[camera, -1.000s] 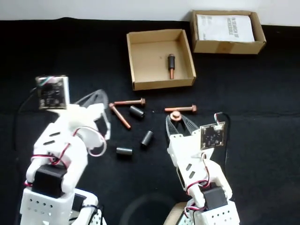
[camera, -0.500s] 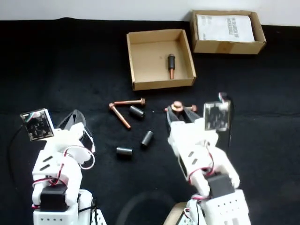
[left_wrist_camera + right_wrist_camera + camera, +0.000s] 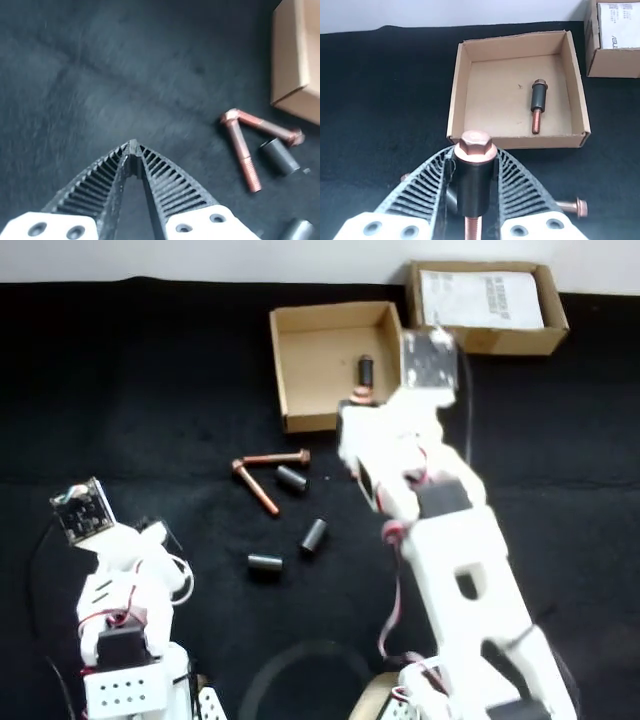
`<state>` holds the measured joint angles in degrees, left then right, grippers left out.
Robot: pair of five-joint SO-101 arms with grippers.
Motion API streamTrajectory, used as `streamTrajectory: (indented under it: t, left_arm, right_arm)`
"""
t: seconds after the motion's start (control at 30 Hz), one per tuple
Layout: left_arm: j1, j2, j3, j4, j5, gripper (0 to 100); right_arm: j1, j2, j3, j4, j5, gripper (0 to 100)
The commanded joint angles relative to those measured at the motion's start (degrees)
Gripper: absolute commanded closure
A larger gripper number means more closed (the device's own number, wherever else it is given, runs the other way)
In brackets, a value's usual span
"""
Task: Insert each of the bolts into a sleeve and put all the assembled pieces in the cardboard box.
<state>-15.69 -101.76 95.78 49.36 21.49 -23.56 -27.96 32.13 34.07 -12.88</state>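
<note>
My right gripper (image 3: 472, 160) is shut on a black sleeve with a copper bolt (image 3: 474, 172) through it, held upright just short of the open cardboard box's front wall (image 3: 515, 141). In the high view that gripper (image 3: 358, 408) hangs at the box's near edge (image 3: 345, 421). One assembled piece (image 3: 366, 372) lies inside the box. Two bare bolts (image 3: 262, 472) form a V on the black cloth, with a sleeve (image 3: 291, 478) beside them and two more sleeves (image 3: 314, 535) (image 3: 265, 563) nearer me. My left gripper (image 3: 132, 148) is shut on nothing, low over the cloth, well short of the bolts (image 3: 241, 157).
A second cardboard box (image 3: 485, 305) holding a printed sheet stands at the back right. Another loose bolt (image 3: 572, 206) lies beneath my right gripper. The table is covered in black cloth with room at the far left and right.
The right arm has lifted the sleeved bolt and stretched forward to the box's front edge. The left arm has drawn back toward its base.
</note>
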Motion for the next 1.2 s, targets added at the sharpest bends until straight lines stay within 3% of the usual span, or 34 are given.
streamTrajectory:
  t: [0.0,0.57,0.97,1.17]
  left_arm:
    - [-0.75,-1.8,1.36,-2.02,0.44,99]
    - [-2.42,-1.8,1.36,-0.79,0.44,99]
    - [-2.42,-1.8,1.36,-0.79,0.44,99]
    - [-2.42,-1.8,1.36,-0.97,0.44,99]
  right_arm:
    - [0.66,9.27,-9.89,0.13,-0.44,99.2]
    - [4.62,52.09,-46.02,0.31,-0.44,99.2]
    - [4.53,81.36,-93.05,9.45,-0.44,99.2]
    - [4.53,91.12,-107.47,9.19,-0.53,99.2]
